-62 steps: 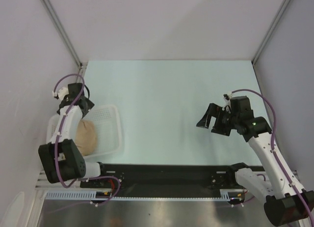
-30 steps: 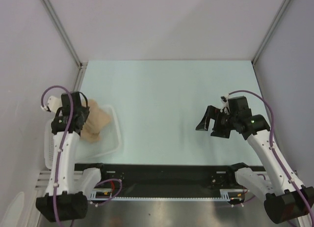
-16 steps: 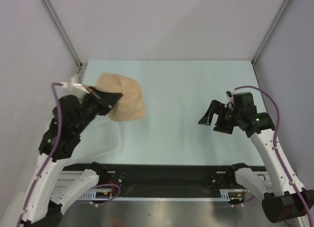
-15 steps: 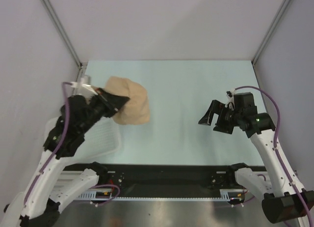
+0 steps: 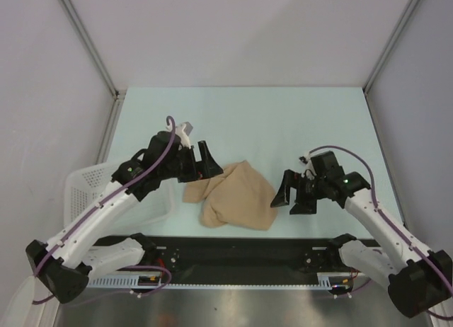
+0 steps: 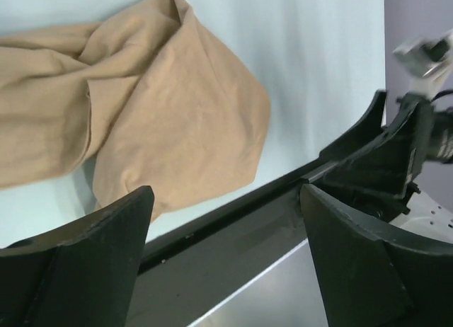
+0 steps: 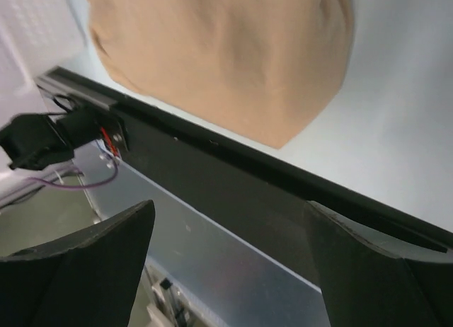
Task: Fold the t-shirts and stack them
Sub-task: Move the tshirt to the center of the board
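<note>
A crumpled tan t-shirt [image 5: 233, 196] lies in a heap on the pale table near the front edge, between the two arms. It also shows in the left wrist view [image 6: 134, 107] and in the right wrist view [image 7: 226, 51]. My left gripper [image 5: 205, 164] is open and empty, well above the shirt's left end. My right gripper [image 5: 290, 194] is open and empty, just right of the shirt's right edge.
A white lattice basket [image 5: 92, 182] stands at the front left, partly under the left arm; its corner shows in the right wrist view [image 7: 35, 30]. A black rail [image 5: 241, 249] runs along the table's near edge. Grey walls close in the back and sides.
My left gripper lifted the shirt out of the basket, carried it right and let it go on the table. My right gripper moved left and down toward it.
</note>
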`<state>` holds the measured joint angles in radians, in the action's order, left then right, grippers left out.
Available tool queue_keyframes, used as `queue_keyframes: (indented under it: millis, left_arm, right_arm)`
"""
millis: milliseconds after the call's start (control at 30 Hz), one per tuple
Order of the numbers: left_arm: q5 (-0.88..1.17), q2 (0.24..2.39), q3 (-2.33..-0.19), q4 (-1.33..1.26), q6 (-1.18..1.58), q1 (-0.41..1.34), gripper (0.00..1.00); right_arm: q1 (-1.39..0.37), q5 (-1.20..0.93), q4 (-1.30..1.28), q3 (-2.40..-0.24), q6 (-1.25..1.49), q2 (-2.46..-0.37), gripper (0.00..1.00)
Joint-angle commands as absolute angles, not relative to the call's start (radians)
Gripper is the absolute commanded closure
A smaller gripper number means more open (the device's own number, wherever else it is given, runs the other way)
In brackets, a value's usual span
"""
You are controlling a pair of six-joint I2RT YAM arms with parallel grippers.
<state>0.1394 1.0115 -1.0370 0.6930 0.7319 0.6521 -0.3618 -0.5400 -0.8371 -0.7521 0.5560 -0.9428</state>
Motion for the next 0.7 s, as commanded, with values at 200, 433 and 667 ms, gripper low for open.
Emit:
queue_keyframes:
  millis: [200, 433, 667]
  left_arm:
    - [0.233, 1.314, -0.859, 0.545, 0.638, 0.495, 0.0]
    - [0.138, 1.54, -0.923, 0.522, 0.629, 0.523, 0.08]
    - [0.209, 1.614, -0.922, 0.443, 0.609, 0.523, 0.56]
  right_arm:
    - [-0.471, -0.454, -0.632, -0.681, 0.621, -1.224, 0.09]
    - [-0.437, -0.37, -0.614, -0.879, 0.543, -1.477, 0.18]
    - [-0.414, -0.503, -0.626, -0.962, 0.45, -1.65, 0.4]
